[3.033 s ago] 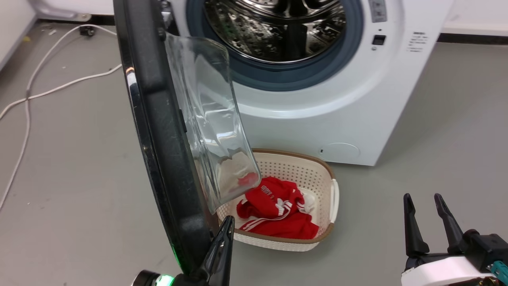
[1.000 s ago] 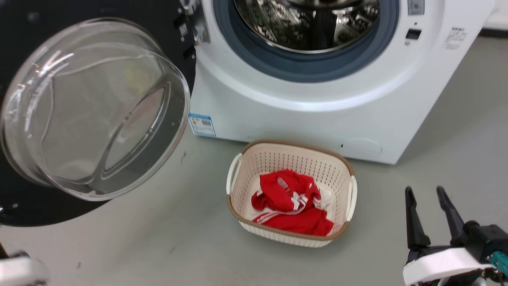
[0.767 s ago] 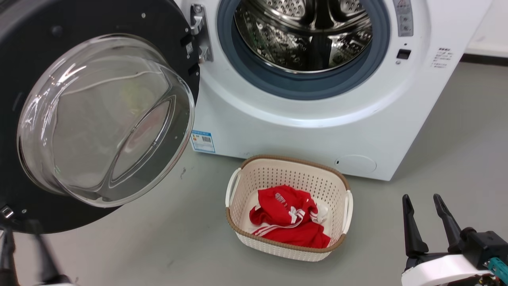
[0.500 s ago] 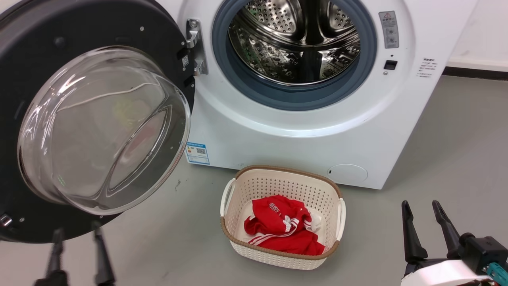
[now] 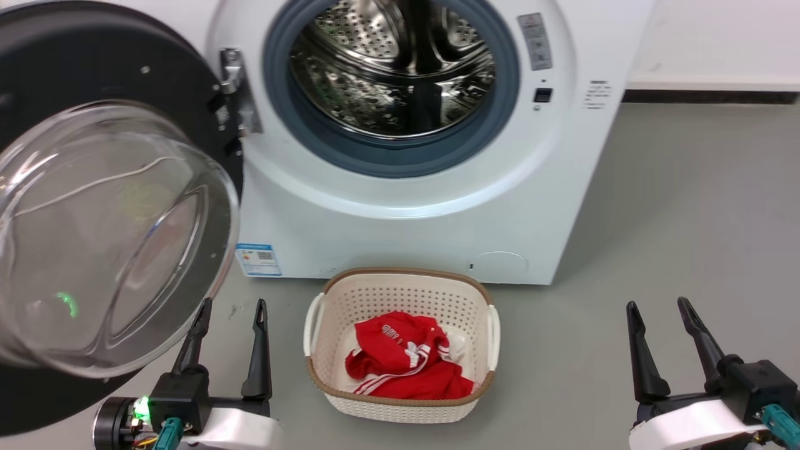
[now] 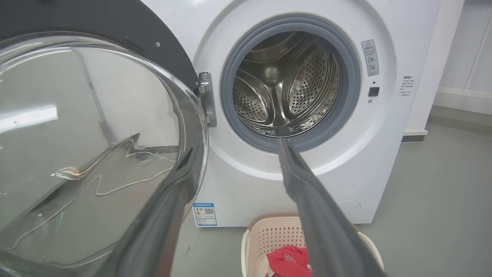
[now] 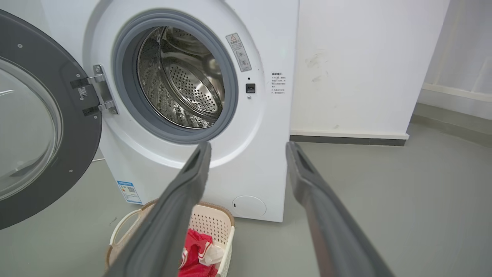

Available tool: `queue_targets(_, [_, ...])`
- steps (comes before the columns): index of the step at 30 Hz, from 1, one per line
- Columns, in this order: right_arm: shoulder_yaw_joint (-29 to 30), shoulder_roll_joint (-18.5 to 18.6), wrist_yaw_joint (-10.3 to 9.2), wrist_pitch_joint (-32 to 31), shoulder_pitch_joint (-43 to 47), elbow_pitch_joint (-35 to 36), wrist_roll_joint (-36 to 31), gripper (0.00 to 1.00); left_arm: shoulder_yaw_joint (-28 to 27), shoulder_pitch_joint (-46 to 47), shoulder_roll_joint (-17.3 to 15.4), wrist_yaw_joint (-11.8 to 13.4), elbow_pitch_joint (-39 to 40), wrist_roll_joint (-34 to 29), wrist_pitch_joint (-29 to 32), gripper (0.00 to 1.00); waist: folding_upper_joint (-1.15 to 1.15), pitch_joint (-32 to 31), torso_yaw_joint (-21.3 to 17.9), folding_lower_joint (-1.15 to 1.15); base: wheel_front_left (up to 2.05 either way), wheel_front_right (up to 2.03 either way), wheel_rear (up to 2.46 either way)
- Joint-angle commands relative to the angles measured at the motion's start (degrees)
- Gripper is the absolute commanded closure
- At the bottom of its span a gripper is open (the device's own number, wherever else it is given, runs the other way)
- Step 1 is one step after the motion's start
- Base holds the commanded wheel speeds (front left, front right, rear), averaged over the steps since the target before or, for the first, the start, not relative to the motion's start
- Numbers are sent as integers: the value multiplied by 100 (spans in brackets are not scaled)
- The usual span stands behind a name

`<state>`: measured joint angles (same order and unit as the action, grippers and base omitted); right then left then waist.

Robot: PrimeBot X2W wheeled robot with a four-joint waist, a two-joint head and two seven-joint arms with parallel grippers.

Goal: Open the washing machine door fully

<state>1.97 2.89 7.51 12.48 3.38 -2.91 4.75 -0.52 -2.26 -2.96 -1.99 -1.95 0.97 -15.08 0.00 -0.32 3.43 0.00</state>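
The white washing machine (image 5: 412, 231) (image 6: 388, 161) (image 7: 265, 165) faces me, its steel drum (image 5: 390, 69) bare inside the blue-grey gasket. The washing machine door (image 5: 125, 69) (image 6: 115, 23) (image 7: 80, 127), black with a clear glass bowl (image 5: 106, 237), is swung wide to the left on its metal hinge (image 5: 234, 94). My left gripper (image 5: 232, 307) (image 6: 235, 145) is open and empty at the lower left, just right of the door's lower edge and apart from it. My right gripper (image 5: 657, 307) (image 7: 249, 144) is open and empty at the lower right.
A cream perforated basket (image 5: 400, 290) (image 6: 253, 242) (image 7: 207, 217) holding red clothing (image 5: 406, 365) stands on the grey floor before the machine, between my grippers. A white wall with a dark skirting strip (image 5: 712, 97) runs behind at the right.
The head camera has shifted, so the machine and basket sit further left. My left gripper has risen into plainer view at the lower left, off the door. The door had swung from edge-on to wide open.
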Motion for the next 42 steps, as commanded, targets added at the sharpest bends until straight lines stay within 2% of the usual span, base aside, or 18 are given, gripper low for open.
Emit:
queue_targets(1, [16, -4, -3, -31, -33, 79, -61, 0, 13, 82, 1, 34, -37, -33, -12, 0, 0, -8, -201, 0, 0, 0, 0])
queue_targets(10, [-18, -5, -3, -172, 106, 248, -77, 0, -1, 88, -49, 164, -141, -91, -12, 0, 0, -13, -434, 0, 0, 0, 0])
queue_targets(29, [-49, -5, -3, -160, 110, 159, 48, 0, 5, -64, -80, 285, -71, -23, -12, 0, 0, -29, -305, 0, 0, 0, 0])
queue_targets(34, [-55, -5, -3, -149, 132, 143, 94, 0, 28, -72, -78, 235, -73, 21, -12, 0, 0, -27, -299, 0, 0, 0, 0])
queue_targets(35, [-54, 0, -1, -167, 72, 145, 63, 100, 26, -25, -56, 239, -82, 10, 0, 100, 0, -26, -299, 0, 0, 0, 0])
queue_targets(37, [-68, -1, 0, -165, 80, 92, 127, 100, 0, 7, -45, 231, -173, 82, 32, 100, 0, -25, -300, 0, 0, 0, 0])
queue_targets(42, [-66, 20, 0, -261, 22, 40, 819, 100, -109, 132, -42, 176, -314, 746, 255, 100, 0, -22, -301, 0, 0, 0, 0])
